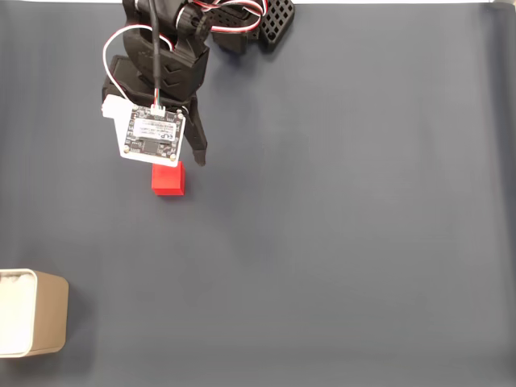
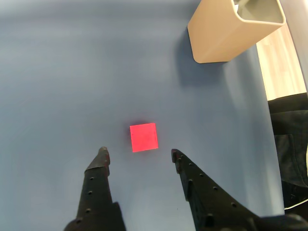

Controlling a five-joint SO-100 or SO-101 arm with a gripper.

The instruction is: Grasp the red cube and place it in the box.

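Observation:
The red cube (image 1: 168, 178) sits on the dark blue-grey mat in the upper left of the fixed view. My gripper (image 1: 176, 158) hangs over its far side, open; one black fingertip (image 1: 198, 155) shows, while the white camera board hides the other. In the wrist view the red cube (image 2: 143, 137) lies just ahead of my open gripper (image 2: 139, 154), in line with the gap between the two fingers and touching neither. The tan box (image 1: 50, 314) with its white inside stands at the lower left edge of the fixed view. In the wrist view the box (image 2: 221, 38) stands at the top right.
A black perforated part (image 1: 278, 20) of the arm's base lies at the top edge. In the wrist view the mat ends at the right, with a wooden surface (image 2: 281, 62) and a dark object (image 2: 291, 144) beyond. Bare mat (image 1: 347, 226) stretches between cube and box.

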